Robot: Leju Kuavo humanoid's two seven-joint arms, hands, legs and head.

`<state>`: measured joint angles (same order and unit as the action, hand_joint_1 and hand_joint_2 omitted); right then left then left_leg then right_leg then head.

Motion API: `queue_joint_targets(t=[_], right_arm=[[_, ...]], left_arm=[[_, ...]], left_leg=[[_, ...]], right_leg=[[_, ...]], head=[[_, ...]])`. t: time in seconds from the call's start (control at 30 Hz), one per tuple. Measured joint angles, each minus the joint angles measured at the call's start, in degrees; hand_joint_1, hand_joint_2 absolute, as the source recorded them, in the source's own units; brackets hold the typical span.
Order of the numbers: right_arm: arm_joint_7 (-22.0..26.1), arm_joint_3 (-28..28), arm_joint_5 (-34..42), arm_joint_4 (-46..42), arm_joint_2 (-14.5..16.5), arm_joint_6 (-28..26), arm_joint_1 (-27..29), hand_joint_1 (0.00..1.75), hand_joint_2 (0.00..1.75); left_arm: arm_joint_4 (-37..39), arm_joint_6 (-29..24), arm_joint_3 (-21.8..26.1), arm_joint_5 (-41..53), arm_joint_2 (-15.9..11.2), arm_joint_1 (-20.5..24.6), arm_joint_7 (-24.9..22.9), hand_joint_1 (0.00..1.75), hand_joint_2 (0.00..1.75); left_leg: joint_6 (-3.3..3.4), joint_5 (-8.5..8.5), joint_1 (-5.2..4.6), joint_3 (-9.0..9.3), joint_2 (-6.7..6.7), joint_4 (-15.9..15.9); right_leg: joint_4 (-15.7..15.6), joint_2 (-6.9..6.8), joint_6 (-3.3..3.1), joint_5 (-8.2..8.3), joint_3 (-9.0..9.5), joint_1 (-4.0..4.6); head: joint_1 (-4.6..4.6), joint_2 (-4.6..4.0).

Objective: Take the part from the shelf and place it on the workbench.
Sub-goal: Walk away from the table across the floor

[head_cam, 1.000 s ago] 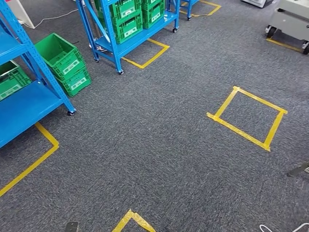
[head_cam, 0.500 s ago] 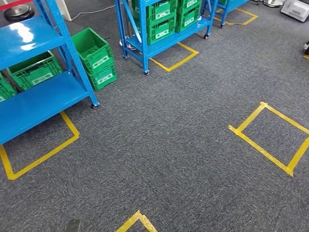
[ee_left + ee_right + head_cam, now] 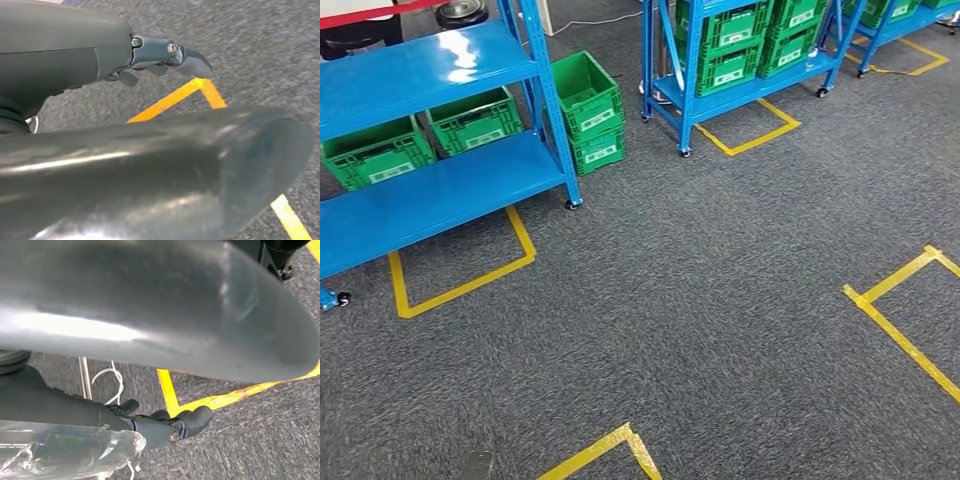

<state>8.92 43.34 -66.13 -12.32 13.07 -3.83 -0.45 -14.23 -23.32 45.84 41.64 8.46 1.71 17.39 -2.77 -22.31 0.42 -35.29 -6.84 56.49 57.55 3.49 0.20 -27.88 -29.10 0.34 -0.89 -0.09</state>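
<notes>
Head view has swung between the earlier frames and now; the whole scene slides rightward in the picture, so this reads as the robot turning toward its left, not things moving.

Left to right, now:
- Blue shelf [image 3: 433, 70] takes the upper left, more of it in frame than a second ago. A dark round base stands on the floor behind it, partly cut by the frame edge; probably a barrier post's, not the task's thing, though too cropped to be sure. It came into the picture half a second ago and now lies nearer the centre.
- Green crates [image 3: 376, 152] sit behind the lower level; two stacked crates [image 3: 589, 110] stand on the carpet just beside the shelf leg.
- Second blue rack [image 3: 743, 60], loaded with green crates, upper middle.
- Yellow tape square [image 3: 905, 320] has drifted to the right edge, now cut off.

Left hand [image 3: 166, 55]: fingers extended, loosely apart, nothing in them, hanging over carpet. Right hand [image 3: 177, 427]: fingers lightly curled but apart, holding nothing.

Judgement: approach stage only. Shelf is being brought to face; part untouched, workbench not in frame.
</notes>
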Motion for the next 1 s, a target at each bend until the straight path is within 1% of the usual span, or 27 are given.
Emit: queue_joint_targets(t=[0.03,0.1,0.13,0.17,0.2,0.23,0.27,0.3,0.33,0.37,0.4,0.43,0.47,0.5,0.53,0.6,0.63,0.67,0.7,0.73,0.77,0.8,0.83,0.87,0.9,0.93,1.0], right_arm=[[0.0,0.0,0.0,0.0,0.0,0.0,0.0,0.00,0.00],[0.0,0.0,0.0,0.0,0.1,0.0,0.2,0.00,0.00],[0.0,0.0,0.0,0.0,0.1,0.0,0.4,0.00,0.00],[0.0,0.0,0.0,0.0,0.0,0.0,0.5,0.00,0.00],[0.0,0.0,0.0,0.0,0.0,0.0,0.5,0.00,0.00],[0.0,0.0,0.0,0.0,0.1,0.0,0.5,0.00,0.00],[0.0,0.0,0.0,0.0,0.1,0.0,0.4,0.00,0.00],[0.0,0.0,-0.1,0.0,0.1,0.0,0.4,0.00,0.00],[0.0,0.0,-0.1,0.0,0.1,0.0,0.4,0.00,0.00],[0.1,0.0,-0.2,0.0,0.1,0.0,0.4,0.00,0.00],[0.1,0.0,-0.3,0.0,0.1,0.0,0.4,0.00,0.00],[0.1,0.0,-0.4,-0.1,0.1,0.0,0.3,0.00,0.00],[0.1,0.0,-0.5,-0.1,0.1,-0.1,0.2,0.00,0.00],[0.1,0.0,-0.5,-0.1,0.1,-0.1,0.1,0.00,0.00],[0.2,0.0,-0.6,-0.1,0.1,-0.1,0.0,0.00,0.00],[0.2,0.0,-0.7,-0.1,0.1,-0.2,0.3,0.00,0.00],[0.2,0.0,-0.7,-0.1,0.1,-0.2,0.5,0.00,0.00],[0.1,0.1,-0.7,-0.1,0.1,-0.2,0.7,0.00,0.00],[0.1,0.1,-0.8,-0.1,0.1,-0.2,0.8,0.00,0.00],[0.1,0.1,-0.8,-0.1,0.1,-0.2,0.8,0.00,0.00],[0.1,0.1,-0.8,-0.1,0.1,-0.2,0.8,0.00,0.00],[0.1,0.1,-0.8,-0.1,0.1,-0.2,0.8,0.00,0.00],[0.2,0.2,-0.9,-0.1,0.1,-0.2,0.8,0.00,0.00],[0.2,0.2,-0.9,-0.1,0.1,-0.2,0.8,0.00,0.00],[0.2,0.2,-0.9,-0.1,0.1,-0.2,0.8,0.00,0.00],[0.2,0.3,-0.9,-0.1,0.1,-0.2,0.8,0.00,0.00],[0.2,0.3,-0.9,-0.2,0.2,-0.2,0.6,0.00,0.00]], left_arm=[[0.0,0.0,0.0,0.0,0.0,0.0,0.0,0.00,0.00],[0.0,0.0,0.0,0.0,0.1,0.1,0.0,0.00,0.00],[0.0,0.0,0.0,0.0,0.1,0.2,0.0,0.00,0.00],[0.0,0.0,0.0,0.0,0.1,0.3,0.0,0.00,0.00],[0.0,0.0,0.0,0.0,0.1,0.3,0.0,0.00,0.00],[0.0,0.0,0.0,0.0,0.1,0.2,0.0,0.00,0.00],[0.0,0.0,0.0,0.0,0.1,0.2,0.0,0.00,0.00],[0.0,0.0,0.0,0.1,0.0,0.2,0.1,0.00,0.00],[0.0,0.0,0.0,0.2,0.0,0.3,0.1,0.00,0.00],[0.0,0.0,0.0,0.2,0.0,0.5,0.1,0.00,0.00],[0.0,0.0,0.0,0.4,0.0,0.6,0.2,0.00,0.00],[0.0,0.0,0.0,0.5,0.0,0.6,0.3,0.00,0.00],[0.0,0.0,0.0,0.5,0.0,0.4,0.4,0.00,0.00],[0.0,0.0,0.0,0.6,0.0,0.2,0.5,0.00,0.00],[0.0,-0.1,0.0,0.6,0.0,0.0,0.5,0.00,0.00],[0.0,-0.3,0.0,0.6,0.0,-0.1,0.6,0.00,0.00],[0.0,-0.4,0.0,0.6,0.0,0.0,0.6,0.00,0.00],[0.0,-0.4,0.0,0.6,0.1,0.0,0.6,0.00,0.00],[0.0,-0.4,0.0,0.6,0.2,-0.1,0.7,0.00,0.00],[0.0,-0.5,0.0,0.7,0.2,-0.2,0.7,0.00,0.00],[0.0,-0.5,0.1,0.7,0.2,-0.3,0.9,0.00,0.00],[0.0,-0.6,0.1,0.8,0.2,-0.3,1.0,0.00,0.00],[0.0,-0.6,0.1,0.8,0.3,-0.3,1.1,0.00,0.00],[0.0,-0.7,0.1,0.9,0.3,-0.2,1.2,0.00,0.00],[0.0,-0.7,0.2,1.0,0.4,-0.2,1.3,0.00,0.00],[0.0,-0.8,0.2,1.1,0.4,-0.1,1.4,0.00,0.00],[0.0,-0.9,0.3,1.2,0.4,-0.1,1.4,0.00,0.00]], left_leg=[[-0.29,-1.69,-0.08,-0.67,1.54,1.3],[-0.84,-7.30,-0.12,-2.78,4.99,7.3],[-1.15,-9.66,-0.03,-3.88,5.67,11.1],[-1.43,-10.76,0.09,-4.44,5.98,14.2],[-1.67,-10.47,0.22,-4.17,6.13,15.8],[-1.87,-9.10,0.32,-2.92,6.33,15.5],[-2.04,-7.32,0.40,-0.64,6.84,13.2],[-2.19,-6.11,0.43,2.44,8.12,9.6],[-2.16,-5.74,0.38,5.78,9.61,5.2],[-1.75,-6.11,0.27,8.32,10.86,1.5],[-1.16,-6.71,0.11,9.82,11.64,-0.9],[-0.33,-7.30,-0.06,10.22,11.45,-2.2],[0.56,-7.51,-0.08,9.92,10.77,-2.3],[1.19,-7.48,-0.04,9.72,10.10,-2.3],[1.81,-7.46,0.02,9.59,9.40,-2.4],[2.57,-7.08,0.04,9.39,7.91,-2.5],[2.79,-6.96,-0.07,9.32,7.06,-2.5],[2.90,-6.89,-0.19,9.30,6.17,-2.4],[2.93,-6.85,-0.30,9.39,5.32,-2.4],[2.89,-6.84,-0.37,9.59,4.49,-2.4],[2.82,-6.90,-0.41,9.90,3.67,-2.4],[2.70,-7.05,-0.38,10.24,2.89,-2.4],[2.49,-7.31,-0.38,10.49,2.18,-2.4],[2.25,-7.58,-0.31,10.58,1.51,-2.3],[1.92,-7.83,-0.15,10.53,0.85,-2.3],[1.56,-8.03,0.02,10.43,0.20,-2.3],[0.90,-8.61,0.37,10.71,-0.93,-2.6]], right_leg=[[-0.3,-0.97,-0.38,0.55,-0.34,-0.11],[-0.5,-2.97,-0.76,1.55,-1.47,-0.20],[-0.4,-4.08,-0.74,2.04,-2.14,-0.20],[-0.4,-5.21,-0.67,2.54,-2.93,-0.20],[-0.4,-6.27,-0.56,3.04,-3.67,-0.21],[-0.3,-7.25,-0.43,3.50,-4.36,-0.24],[-0.3,-8.14,-0.24,3.93,-4.97,-0.28],[-0.1,-8.92,0.02,4.29,-5.41,-0.24],[0.2,-9.67,0.29,4.55,-5.83,-0.18],[0.5,-10.40,0.64,4.81,-6.12,-0.08],[0.7,-11.14,1.00,5.08,-6.27,-0.02],[0.7,-11.89,1.36,5.14,-6.34,-0.07],[0.7,-12.28,1.80,5.17,-6.41,-0.20],[1.0,-11.47,2.24,4.87,-6.55,-0.40],[2.2,-9.82,2.65,3.94,-7.03,-0.59],[8.4,-5.57,3.27,0.70,-9.56,-0.81],[12.4,-4.41,3.37,-1.08,-11.26,-0.82],[15.6,-3.89,3.39,-2.20,-12.69,-0.77],[16.8,-3.68,3.28,-2.19,-13.24,-0.71],[15.9,-3.52,3.11,-1.12,-12.70,-0.67],[12.8,-3.11,2.92,0.79,-11.15,-0.65],[8.7,-1.91,2.70,2.80,-9.08,-0.70],[4.9,-0.42,2.50,3.93,-7.05,-0.84],[2.3,0.83,2.29,4.32,-5.55,-0.92],[1.0,1.63,2.00,3.92,-4.73,-0.90],[0.8,1.50,1.66,3.22,-4.36,-0.78],[0.4,0.34,0.91,2.47,-3.63,-0.75]], head=[[-0.13,0.00],[-0.47,0.00],[-0.54,0.00],[-0.55,0.00],[-0.55,0.00],[-0.55,0.00],[-0.56,0.00],[-0.56,0.00],[-0.61,0.00],[-0.62,0.00],[-0.66,0.00],[-0.70,0.00],[-0.69,0.00],[-0.64,0.00],[-0.50,0.00],[-0.09,0.00],[0.08,0.00],[0.19,0.00],[0.26,0.00],[0.27,0.00],[0.28,0.00],[0.29,0.00],[0.26,0.00],[0.24,0.00],[0.20,0.00],[0.18,0.00],[0.15,0.02]])
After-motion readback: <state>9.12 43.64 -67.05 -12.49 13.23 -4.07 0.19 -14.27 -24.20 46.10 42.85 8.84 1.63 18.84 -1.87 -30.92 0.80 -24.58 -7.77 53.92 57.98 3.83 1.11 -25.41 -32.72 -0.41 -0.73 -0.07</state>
